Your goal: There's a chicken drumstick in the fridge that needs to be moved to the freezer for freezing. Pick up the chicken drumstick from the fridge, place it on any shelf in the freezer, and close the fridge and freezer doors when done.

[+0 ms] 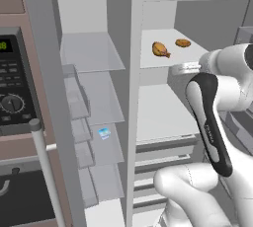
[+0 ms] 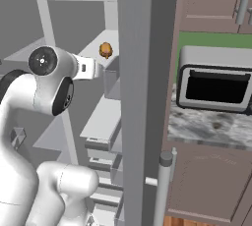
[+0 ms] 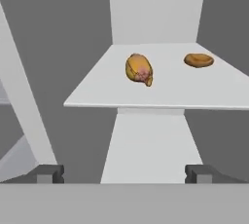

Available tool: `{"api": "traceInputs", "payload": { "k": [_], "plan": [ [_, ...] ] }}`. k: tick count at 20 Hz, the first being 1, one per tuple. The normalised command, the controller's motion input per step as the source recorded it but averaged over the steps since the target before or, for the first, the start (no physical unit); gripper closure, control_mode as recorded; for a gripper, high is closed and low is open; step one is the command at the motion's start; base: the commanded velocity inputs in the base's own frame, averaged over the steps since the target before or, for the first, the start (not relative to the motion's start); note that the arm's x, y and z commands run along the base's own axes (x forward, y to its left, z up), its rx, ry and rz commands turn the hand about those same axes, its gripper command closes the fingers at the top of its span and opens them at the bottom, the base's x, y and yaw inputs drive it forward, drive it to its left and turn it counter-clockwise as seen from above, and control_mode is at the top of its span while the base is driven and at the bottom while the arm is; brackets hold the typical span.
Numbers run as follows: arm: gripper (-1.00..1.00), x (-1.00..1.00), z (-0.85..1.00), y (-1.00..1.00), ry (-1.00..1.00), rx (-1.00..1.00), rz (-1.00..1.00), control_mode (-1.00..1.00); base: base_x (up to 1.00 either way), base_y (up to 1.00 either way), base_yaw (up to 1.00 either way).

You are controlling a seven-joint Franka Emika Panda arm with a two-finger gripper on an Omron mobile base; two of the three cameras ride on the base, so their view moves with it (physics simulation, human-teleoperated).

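The chicken drumstick (image 3: pixel 139 68) lies on a white upper shelf (image 3: pixel 160 94) of the open fridge, its thin bone end toward me; it also shows as the drumstick (image 1: pixel 160 49) and the drumstick (image 2: pixel 105 50). My gripper (image 3: pixel 124 174) is open and empty, held in front of this shelf and slightly below its level, apart from the drumstick. The freezer compartment with glass shelves (image 1: pixel 91 53) stands open to the left of the fridge section.
A flat brown food item (image 3: pixel 198 60) lies on the same shelf, right of the drumstick. A small blue packet (image 1: pixel 104 133) sits on a lower freezer shelf. The fridge door's edge (image 2: pixel 142 97) stands at the right, an oven panel (image 1: pixel 12 88) at the left. A toaster oven (image 2: pixel 214 85) sits on the counter.
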Motion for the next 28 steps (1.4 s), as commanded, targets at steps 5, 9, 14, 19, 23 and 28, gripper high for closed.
{"api": "traceInputs", "payload": {
  "k": [5, 9, 14, 19, 23, 28],
  "plan": [
    [-1.0, 0.31, 0.2, -0.1, 0.0, 0.01, 0.0, -1.0, 0.0, 0.0, 0.0],
    [-1.0, 0.57, 0.02, -0.05, 0.0, 0.0, 0.0, -1.0, 0.0, 0.0, 0.0],
    [-1.0, 0.7, 0.0, -0.08, 0.0, 0.0, 0.0, -1.0, 0.0, 0.0, 0.0],
    [-1.0, 0.62, 0.0, -0.02, 0.02, 0.0, 0.02, -1.0, 0.0, 0.0, 0.0],
    [-1.0, 0.52, 0.0, 0.0, 0.03, 0.0, 0.01, -1.0, 0.0, 0.0, 0.0],
    [-1.0, 0.47, -0.11, 0.0, 0.0, 0.02, 0.0, -1.0, 0.0, 0.0, 0.0]
  ]
}}
